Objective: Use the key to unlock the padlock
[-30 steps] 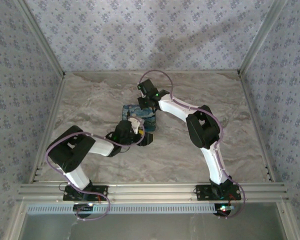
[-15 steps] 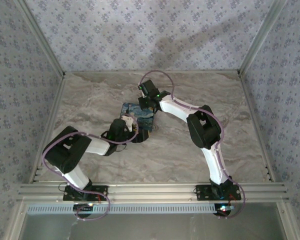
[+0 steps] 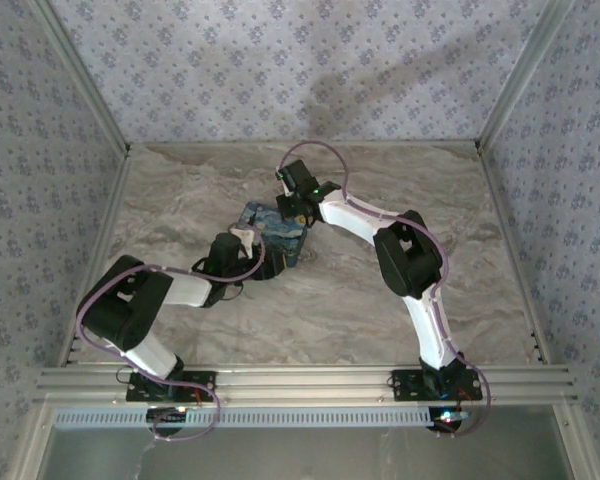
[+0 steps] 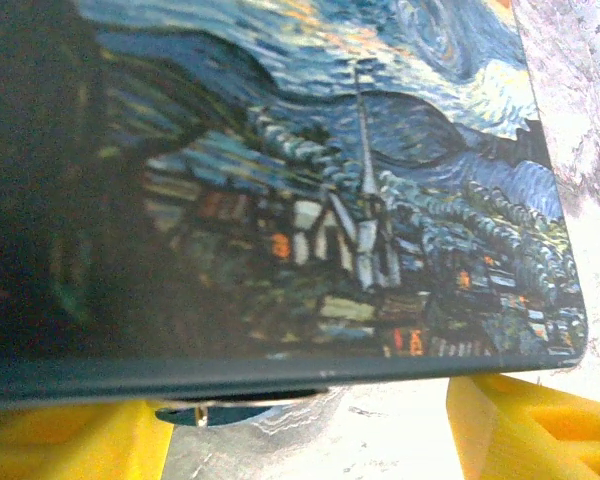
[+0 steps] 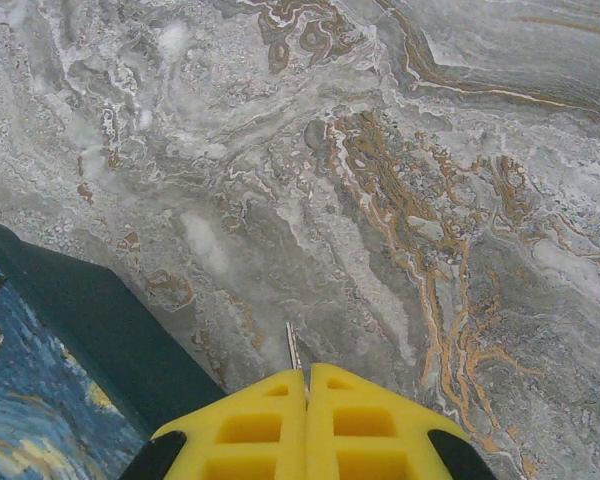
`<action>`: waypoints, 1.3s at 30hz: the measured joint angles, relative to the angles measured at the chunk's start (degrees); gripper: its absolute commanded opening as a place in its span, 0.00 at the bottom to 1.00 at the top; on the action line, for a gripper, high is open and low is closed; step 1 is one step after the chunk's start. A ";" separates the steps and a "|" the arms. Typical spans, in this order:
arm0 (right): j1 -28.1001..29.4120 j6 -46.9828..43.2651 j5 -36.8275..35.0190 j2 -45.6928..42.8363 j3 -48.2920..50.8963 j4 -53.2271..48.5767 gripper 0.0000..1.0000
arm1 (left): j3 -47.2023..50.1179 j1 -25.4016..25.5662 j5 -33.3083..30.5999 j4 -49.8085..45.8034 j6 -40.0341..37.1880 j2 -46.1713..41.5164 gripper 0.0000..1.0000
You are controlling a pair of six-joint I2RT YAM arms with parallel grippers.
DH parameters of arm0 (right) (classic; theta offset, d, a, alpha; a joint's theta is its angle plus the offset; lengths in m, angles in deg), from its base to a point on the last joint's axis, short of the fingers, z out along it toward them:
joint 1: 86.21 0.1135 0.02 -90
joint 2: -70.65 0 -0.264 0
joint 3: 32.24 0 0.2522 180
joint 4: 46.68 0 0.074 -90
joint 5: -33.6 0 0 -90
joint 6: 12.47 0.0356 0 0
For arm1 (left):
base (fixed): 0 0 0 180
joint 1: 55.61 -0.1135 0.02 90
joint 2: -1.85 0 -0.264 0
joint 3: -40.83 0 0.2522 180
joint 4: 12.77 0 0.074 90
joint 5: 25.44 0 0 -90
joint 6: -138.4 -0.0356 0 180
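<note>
A thin, silvery metal blade (image 5: 292, 348) is seen poking out from between the tips of the right gripper (image 5: 306, 376). It is narrow, straight and pale, and only its short tip is exposed. It is probably the key's, though that cannot be told for certain. The two yellow fingers (image 5: 250, 425) are pressed together on it, with no gap left between them. The blade is held over bare marble just beside the dark edge of a printed box (image 3: 268, 222), at the box's far right corner, near the middle of the table (image 3: 180, 190).

The box is printed with a swirling blue night sky, a village and a steeple, and is bordered in dark green.

The left gripper (image 4: 310, 415) is held at the box's near left edge. Its jaws are spread wide, and nothing is seen gripped between its yellow fingers (image 4: 525, 430). Under the box's edge, between those fingers, a small brass-coloured piece (image 4: 200, 412) is glimpsed. What it is cannot be told.

By count, two arms, two grippers, four yellow fingers, one box, one metal blade and one brass-coloured piece are seen.
</note>
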 measured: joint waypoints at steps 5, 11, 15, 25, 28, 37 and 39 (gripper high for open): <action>0.00 0.22 0.00 -0.22 0.15 -0.15 0.00 | -0.11 -0.76 1.73 0.17 -0.42 0.20 0.66; 0.00 0.22 -0.59 -0.35 0.15 -0.85 0.00 | -0.09 -1.53 6.67 3.98 0.85 3.02 0.52; 0.00 0.20 -0.57 -0.48 0.15 -1.29 0.00 | 0.22 -1.44 9.94 6.27 1.33 4.02 0.65; 0.00 0.17 -0.57 -0.50 -0.17 -2.14 0.00 | 1.53 -1.01 11.08 10.14 1.44 4.28 0.45; 0.00 0.17 -0.68 -0.50 -0.24 -2.36 0.00 | 1.53 -0.55 11.61 11.98 1.42 5.70 0.59; -0.07 0.17 -1.60 -0.50 -0.31 -2.40 0.00 | 1.92 1.64 11.47 15.74 1.75 6.27 0.62; -0.04 0.17 -1.57 -0.48 -0.48 -2.71 0.00 | 1.95 1.95 11.26 16.11 1.99 6.49 0.56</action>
